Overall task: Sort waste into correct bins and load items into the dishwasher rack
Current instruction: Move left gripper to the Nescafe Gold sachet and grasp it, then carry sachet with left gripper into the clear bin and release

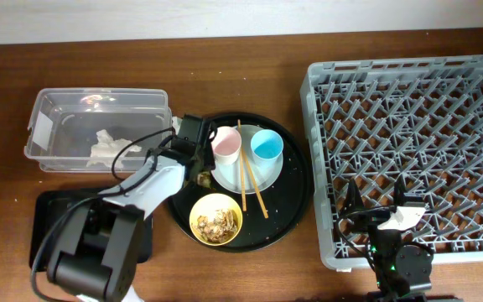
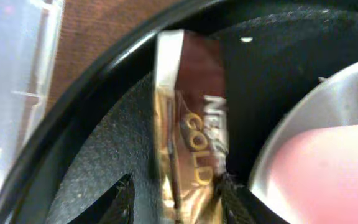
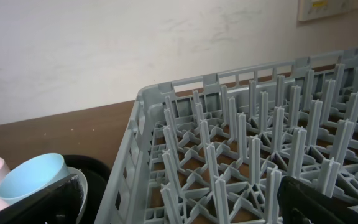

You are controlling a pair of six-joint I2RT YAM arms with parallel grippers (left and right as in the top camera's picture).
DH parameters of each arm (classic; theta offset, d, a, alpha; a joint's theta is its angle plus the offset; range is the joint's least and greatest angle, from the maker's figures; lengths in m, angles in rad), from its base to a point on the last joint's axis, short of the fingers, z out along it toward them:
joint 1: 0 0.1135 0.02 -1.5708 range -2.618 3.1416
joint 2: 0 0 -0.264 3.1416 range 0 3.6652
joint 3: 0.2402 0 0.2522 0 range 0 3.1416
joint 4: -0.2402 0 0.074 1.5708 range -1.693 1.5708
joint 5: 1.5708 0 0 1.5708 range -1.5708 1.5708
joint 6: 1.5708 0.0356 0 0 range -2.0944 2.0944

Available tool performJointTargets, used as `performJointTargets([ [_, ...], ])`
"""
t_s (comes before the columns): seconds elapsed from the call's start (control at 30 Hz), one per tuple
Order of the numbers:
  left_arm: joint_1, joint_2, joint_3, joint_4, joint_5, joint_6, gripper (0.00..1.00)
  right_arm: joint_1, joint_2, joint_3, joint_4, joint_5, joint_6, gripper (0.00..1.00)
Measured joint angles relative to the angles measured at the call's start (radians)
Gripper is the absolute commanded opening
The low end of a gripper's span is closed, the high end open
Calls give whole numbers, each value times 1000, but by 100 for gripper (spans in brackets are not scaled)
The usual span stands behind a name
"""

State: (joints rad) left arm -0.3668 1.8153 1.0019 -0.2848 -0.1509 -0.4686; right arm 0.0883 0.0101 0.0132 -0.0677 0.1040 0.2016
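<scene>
A brown-and-gold wrapper (image 2: 191,124) lies on the round black tray (image 1: 296,180), just left of the pale plate (image 1: 262,176). My left gripper (image 1: 198,166) is open and low over the tray; in the left wrist view its jaws (image 2: 179,202) straddle the wrapper's near end. The plate holds a pink cup (image 1: 225,144), a blue cup (image 1: 267,146) and wooden chopsticks (image 1: 250,180). A yellow bowl (image 1: 215,219) holds brown food scraps. A white tissue (image 1: 105,144) lies in the clear container (image 1: 53,113). My right gripper (image 3: 185,211) is open and empty over the rack's (image 1: 418,126) front left corner.
The flat black tray (image 1: 49,210) lies at the front left, partly under my left arm's base. The clear container's wall (image 2: 11,93) is close on the left in the left wrist view. The rack's pegs stand upright right under my right gripper.
</scene>
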Motion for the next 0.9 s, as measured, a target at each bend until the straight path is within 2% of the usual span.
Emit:
performJointTargets([
  [0.17,0,10,-3,48,-5,0,43,0,0,0,0,0,0,98],
  [0.23,0,10,-3,42,-7,0,32,0,0,0,0,0,0,98],
  [0.4,0,10,-3,17,-12,1,17,0,0,0,0,0,1,98],
  [0.6,0,0,-3,9,-16,8,14,0,0,0,0,0,1,98],
  [0.7,0,-80,-3,-18,-16,11,15,0,0,0,0,0,0,98],
  [0.9,2,-409,2,-63,-41,32,15,0,0,0,0,0,1,98],
])
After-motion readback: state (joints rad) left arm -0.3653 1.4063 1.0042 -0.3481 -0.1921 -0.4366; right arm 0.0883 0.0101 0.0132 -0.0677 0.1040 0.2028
